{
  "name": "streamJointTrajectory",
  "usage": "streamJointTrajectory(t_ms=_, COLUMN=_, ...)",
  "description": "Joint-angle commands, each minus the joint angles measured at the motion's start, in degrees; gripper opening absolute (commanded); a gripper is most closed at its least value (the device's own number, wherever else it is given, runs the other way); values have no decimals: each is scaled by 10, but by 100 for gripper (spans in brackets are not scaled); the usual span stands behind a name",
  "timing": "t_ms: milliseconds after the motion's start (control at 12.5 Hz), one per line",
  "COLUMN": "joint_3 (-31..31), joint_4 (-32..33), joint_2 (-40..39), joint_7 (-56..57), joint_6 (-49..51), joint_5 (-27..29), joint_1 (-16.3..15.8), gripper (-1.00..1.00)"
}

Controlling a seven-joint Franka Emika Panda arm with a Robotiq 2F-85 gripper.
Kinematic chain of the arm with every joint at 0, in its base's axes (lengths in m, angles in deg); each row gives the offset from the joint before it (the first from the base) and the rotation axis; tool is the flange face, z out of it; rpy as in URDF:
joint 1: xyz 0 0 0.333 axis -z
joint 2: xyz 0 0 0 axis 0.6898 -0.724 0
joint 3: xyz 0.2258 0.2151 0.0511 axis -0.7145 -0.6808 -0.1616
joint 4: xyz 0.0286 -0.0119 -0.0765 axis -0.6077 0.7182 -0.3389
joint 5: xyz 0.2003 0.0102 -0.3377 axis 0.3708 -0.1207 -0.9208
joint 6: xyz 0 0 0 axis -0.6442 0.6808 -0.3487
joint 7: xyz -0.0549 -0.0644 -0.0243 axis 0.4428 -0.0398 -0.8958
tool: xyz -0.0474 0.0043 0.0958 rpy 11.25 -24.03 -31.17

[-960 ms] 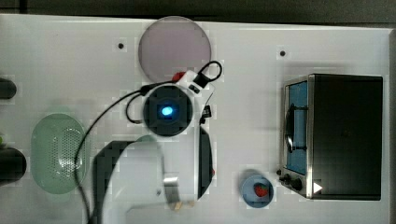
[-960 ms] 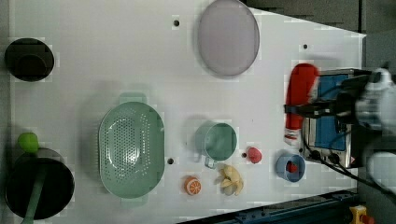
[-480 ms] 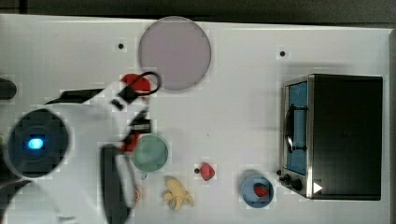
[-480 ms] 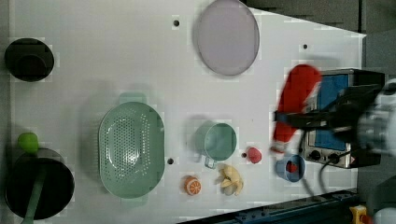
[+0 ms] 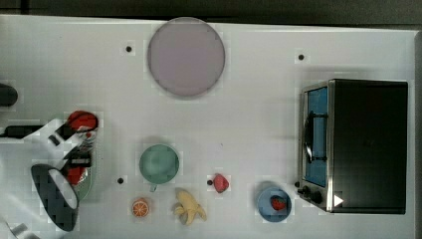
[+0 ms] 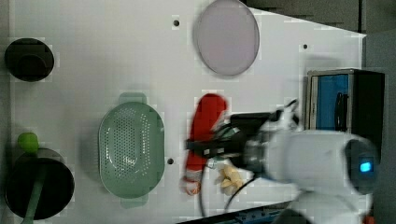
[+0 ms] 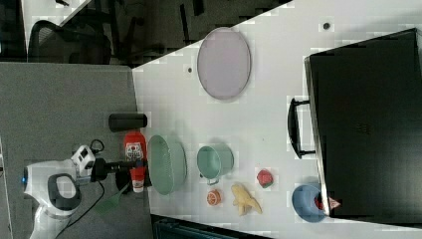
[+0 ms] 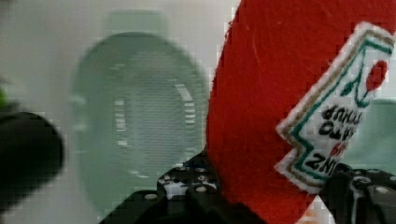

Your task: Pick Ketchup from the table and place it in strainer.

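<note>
The Ketchup (image 6: 206, 122), a red bottle with a white label, hangs in the air with my gripper (image 6: 203, 147) shut across its lower half. In the left view it is just right of the strainer (image 6: 131, 149), a pale mint-green oval basket with small holes. The right view shows the Ketchup (image 7: 135, 148) upright in the gripper (image 7: 133, 166), close beside the strainer (image 7: 166, 164). In the top view my arm covers most of the strainer (image 5: 89, 183), and the Ketchup (image 5: 82, 121) pokes out past the gripper (image 5: 74, 148). Close up, the Ketchup (image 8: 280, 93) sits between black fingers (image 8: 187, 189) with the strainer (image 8: 135, 116) behind.
A purple plate (image 5: 185, 56) lies at the back. A green mug (image 5: 158, 164), an orange slice (image 5: 141, 206), a banana (image 5: 189, 206), a strawberry (image 5: 220, 182) and a blue bowl (image 5: 273, 203) line the front. A black toaster oven (image 5: 358, 144) stands right. Black pots (image 6: 29, 59) (image 6: 37, 186) stand beyond the strainer.
My arm has swung across the table with the Ketchup in its grip, leftward in both the top view and the left view, from near the plate and oven to the strainer.
</note>
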Motion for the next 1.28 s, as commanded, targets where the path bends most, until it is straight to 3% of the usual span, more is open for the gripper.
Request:
streamJointTrajectory(t_ms=80, joint_3=-25, joint_4=3, joint_2=-38, joint_7=-132, joint_6=-67, joint_5=5, joint_1=5, gripper=23)
streamJointTrajectory(t_ms=320, joint_3=-34, joint_4=4, joint_2=-122, joint_7=-142, joint_6=-148, joint_5=3, joint_1=-7, gripper=31)
streamJointTrajectory(t_ms=560, joint_3=-32, joint_4=4, joint_2=-189, joint_7=-143, joint_6=-211, joint_5=-32, joint_1=-12, gripper=96)
streamJointTrajectory(t_ms=720, joint_3=-30, joint_4=4, joint_2=-205, joint_7=-145, joint_6=-216, joint_5=-46, joint_1=-12, gripper=100)
streamJointTrajectory(t_ms=960, joint_3=-28, joint_4=4, joint_2=-164, joint_7=-206, joint_6=-173, joint_5=-44, joint_1=6, gripper=100)
streamJointTrajectory(t_ms=1280, joint_3=-23, joint_4=-8, joint_2=-46, joint_7=-223, joint_6=-31, joint_5=-44, joint_1=74, gripper=100)
